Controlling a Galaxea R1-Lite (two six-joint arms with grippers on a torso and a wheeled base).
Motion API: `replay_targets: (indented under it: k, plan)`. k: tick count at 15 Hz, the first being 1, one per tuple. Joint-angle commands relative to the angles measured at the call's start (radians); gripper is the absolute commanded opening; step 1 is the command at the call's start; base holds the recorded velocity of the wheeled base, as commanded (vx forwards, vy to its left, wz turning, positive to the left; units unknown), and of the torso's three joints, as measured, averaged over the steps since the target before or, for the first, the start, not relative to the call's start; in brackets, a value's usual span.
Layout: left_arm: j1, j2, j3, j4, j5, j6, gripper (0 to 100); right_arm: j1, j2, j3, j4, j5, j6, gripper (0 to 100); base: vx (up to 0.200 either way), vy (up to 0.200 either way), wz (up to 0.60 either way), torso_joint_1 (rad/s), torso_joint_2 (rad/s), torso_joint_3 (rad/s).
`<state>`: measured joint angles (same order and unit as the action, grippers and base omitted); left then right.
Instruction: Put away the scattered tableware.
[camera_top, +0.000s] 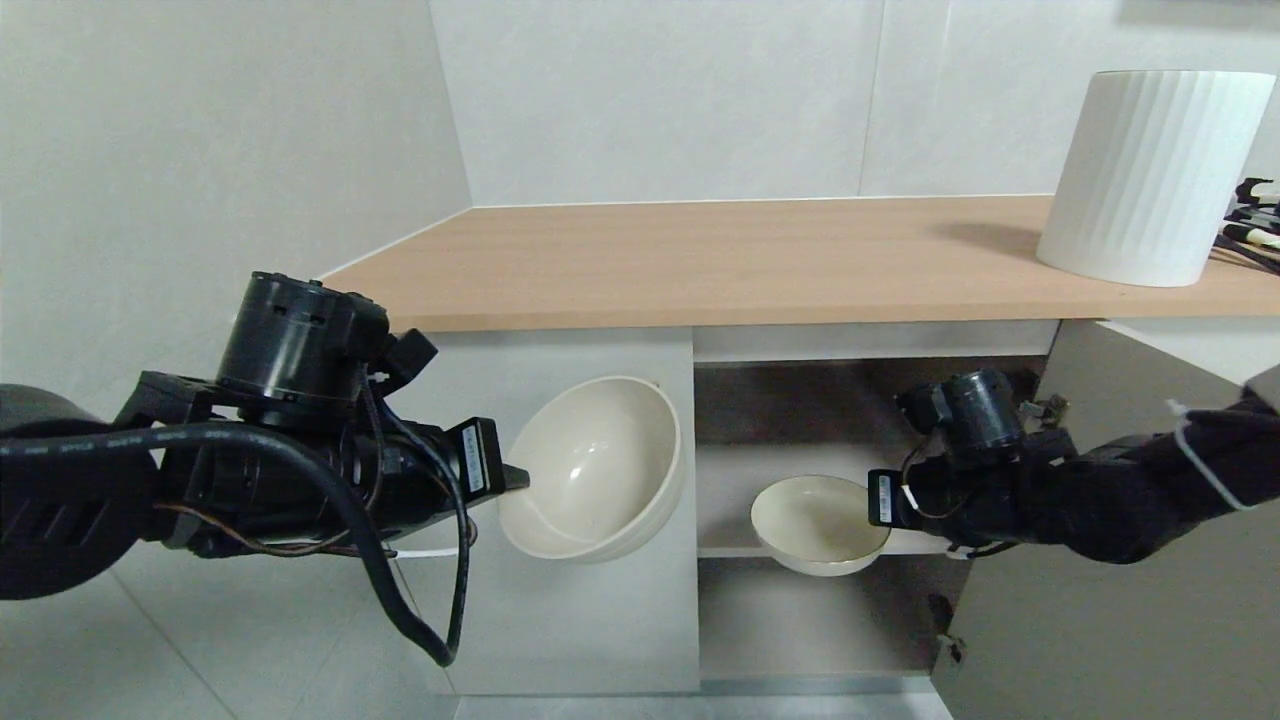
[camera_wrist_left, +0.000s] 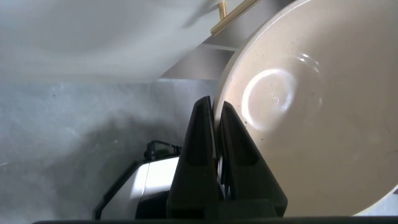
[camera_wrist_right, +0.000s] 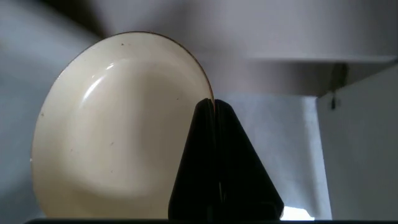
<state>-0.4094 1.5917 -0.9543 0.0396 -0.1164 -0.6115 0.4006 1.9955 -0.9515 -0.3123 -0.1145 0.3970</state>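
While right tool (camera_wrist_right: 209, 106) gripped small bowl (camera_top: 815, 520) by rim at cabinet shelf (camera_top: 725, 500) front, left tool (camera_wrist_left: 216, 104) gripped large bowl (camera_top: 600, 465), tilted, before closed door (camera_top: 560, 620). Stowing was in hand. Next move judged: seat small bowl, release.

The large bowl (camera_top: 595, 470) and the small bowl (camera_top: 818, 520) look like glazed cream ceramic — smooth and glossy, with bright highlights inside. The counter (camera_top: 700, 260) is matt wood grain and the ribbed pot (camera_top: 1150, 175) matt white — the cabinet door (camera_top: 580, 620) is a smooth, matt pale grey.
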Motion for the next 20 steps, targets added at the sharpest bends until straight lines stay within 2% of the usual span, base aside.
replay_targets:
  k: [1,4,7,20]
  plan:
    - [-0.005,0.014,0.000,0.000,0.000,-0.001,0,-0.019,0.229,-0.015,-0.151,-0.068,0.011,0,0.000,0.000,0.00,0.000,0.00,0.000]
    - [-0.011,0.054,0.000,0.005,0.003,-0.002,0,-0.028,0.333,-0.020,-0.314,-0.125,0.011,0,0.000,0.000,0.00,0.000,0.00,0.000]
    - [-0.026,0.093,0.000,0.008,0.006,-0.002,0,-0.048,0.387,-0.036,-0.378,-0.174,0.008,0,0.000,0.000,0.00,0.000,0.00,0.000]
    - [-0.055,0.143,0.000,0.029,0.011,-0.001,0,-0.074,0.514,-0.208,-0.367,-0.301,0.003,0,0.000,0.000,0.00,0.000,0.00,0.000]
